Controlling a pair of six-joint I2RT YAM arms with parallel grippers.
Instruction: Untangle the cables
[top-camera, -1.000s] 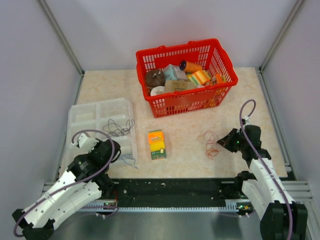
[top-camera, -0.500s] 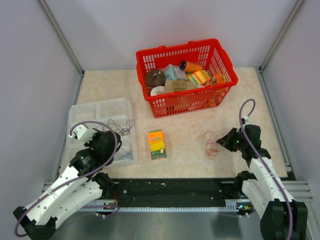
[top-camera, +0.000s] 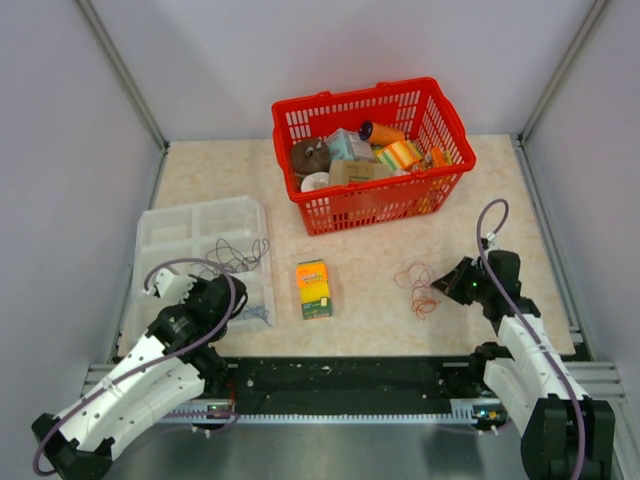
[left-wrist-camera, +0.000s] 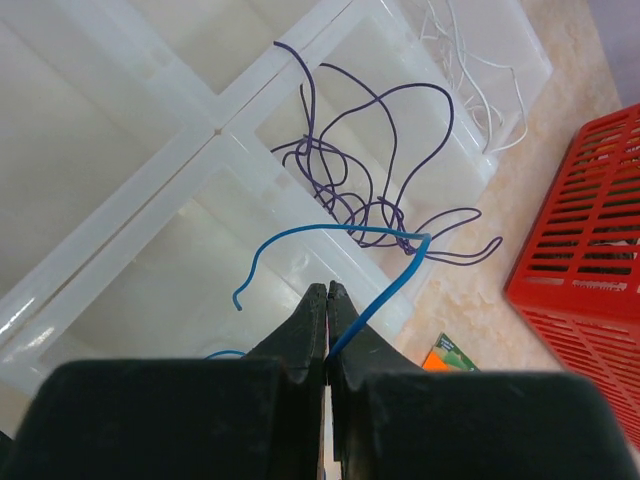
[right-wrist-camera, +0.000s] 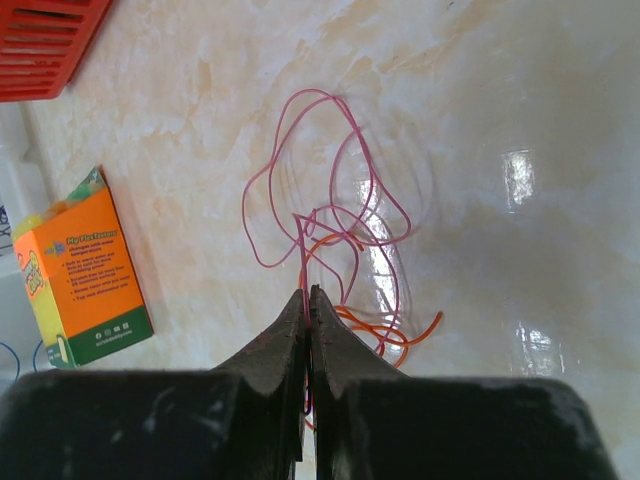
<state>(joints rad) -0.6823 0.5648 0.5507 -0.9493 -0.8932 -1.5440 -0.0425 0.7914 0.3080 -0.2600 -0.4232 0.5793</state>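
Observation:
My left gripper (left-wrist-camera: 327, 290) is shut on a blue cable (left-wrist-camera: 300, 232), which arcs up over a clear plastic tray (left-wrist-camera: 150, 190). A dark purple cable (left-wrist-camera: 340, 195) lies tangled across the tray's dividers, below the raised blue one. A white cable (left-wrist-camera: 470, 80) lies in a far compartment. From above, the left gripper (top-camera: 238, 303) is over the tray's near half. My right gripper (right-wrist-camera: 308, 292) is shut on a pink cable (right-wrist-camera: 310, 92) looped on the table over an orange cable (right-wrist-camera: 400, 340). From above, the right gripper (top-camera: 452, 285) sits just right of these loops (top-camera: 418, 285).
A red basket (top-camera: 370, 205) full of items stands at the back centre; its corner shows in the left wrist view (left-wrist-camera: 590, 230). An orange and green box (top-camera: 313, 288) stands between tray (top-camera: 190, 225) and pink cable, and also shows in the right wrist view (right-wrist-camera: 85, 270).
My left arm moved slightly over the tray with the blue cable. My right gripper edged slightly left, still by the pink cable.

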